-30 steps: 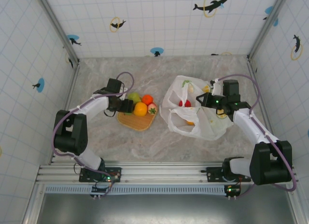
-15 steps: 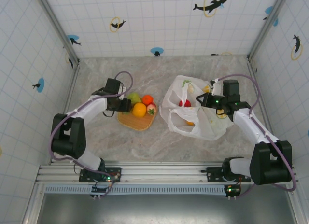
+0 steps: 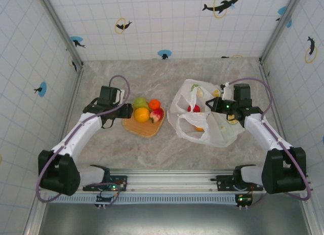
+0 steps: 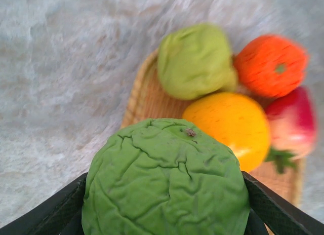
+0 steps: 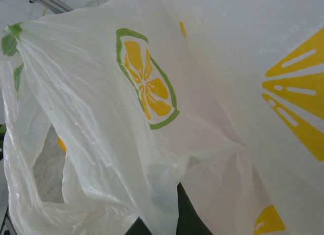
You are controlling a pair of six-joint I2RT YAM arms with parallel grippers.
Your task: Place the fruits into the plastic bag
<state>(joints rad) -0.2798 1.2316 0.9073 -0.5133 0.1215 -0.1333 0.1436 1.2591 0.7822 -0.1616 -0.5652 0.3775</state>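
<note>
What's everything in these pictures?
dark green fruit: 1, wrinkled, in left gripper
light green fruit: 1, on woven mat, far side
orange fruit: 1, mat, far side
yellow fruit: 1, mat, near side
red fruit: 1, mat, near side
bagged red fruit: 1, inside plastic bag
bagged orange fruit: 1, inside bag
woven mat: 1, tan, under four fruits
plastic bag: 1, white, lemon prints, right of mat
table: 1, grey marble
left gripper: 1, black, beside mat
right gripper: 1, black, pinching bag

Thin translucent crinkled plastic bag [image 5: 101, 144], wrinkled matt green fruit [image 4: 164, 189], woven tan mat [image 4: 146, 99], marbled grey tabletop [image 4: 61, 68]
</note>
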